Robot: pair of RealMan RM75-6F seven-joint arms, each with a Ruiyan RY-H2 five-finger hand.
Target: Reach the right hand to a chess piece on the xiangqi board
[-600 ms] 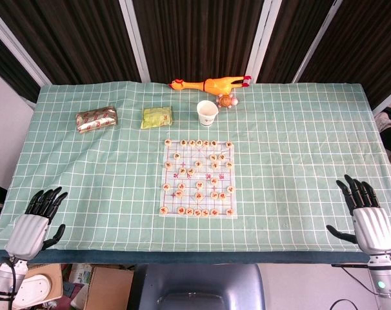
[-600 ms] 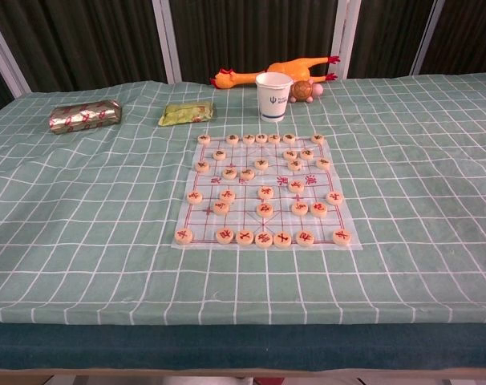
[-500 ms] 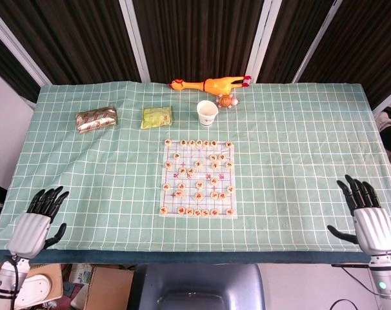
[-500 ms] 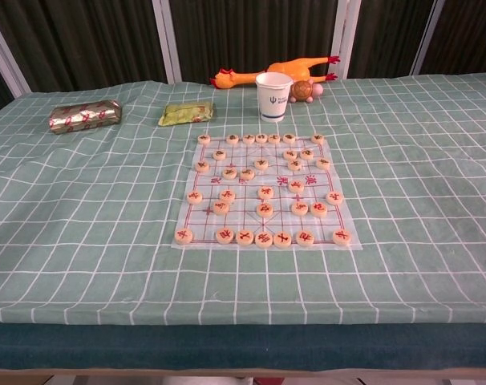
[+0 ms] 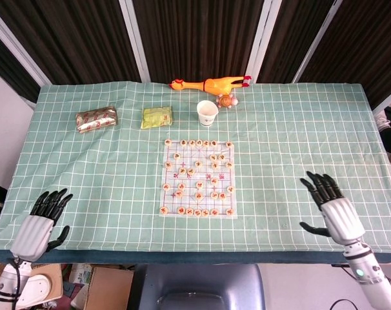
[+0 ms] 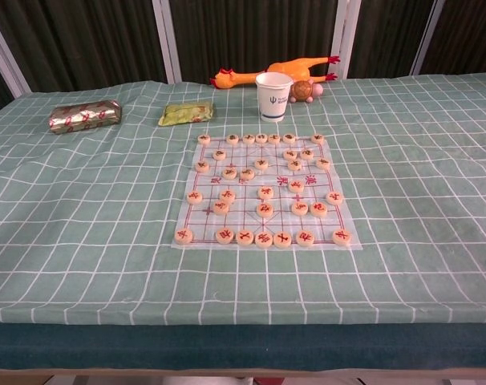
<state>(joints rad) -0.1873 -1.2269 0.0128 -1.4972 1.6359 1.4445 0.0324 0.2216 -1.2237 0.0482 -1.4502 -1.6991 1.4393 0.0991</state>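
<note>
Right hand (image 5: 334, 208) hovered over the near right part of the table, its black fingers (image 5: 317, 184) spread and holding nothing, well apart from the xiangqi board (image 5: 198, 178). Left hand (image 5: 40, 218) hovered over the near left corner, fingers likewise apart and empty. On the pale square board sat round, flat wooden chess pieces (image 5: 199, 185) with red or dark marks. Green checked cloth (image 5: 105, 174) covered the table, wrinkled toward the left. Beyond the board stood a white paper cup (image 5: 207, 112); its contents could not be seen. Behind it lay a rubber chicken (image 5: 208, 84), with dark curtains (image 5: 195, 35) at the back.
</note>
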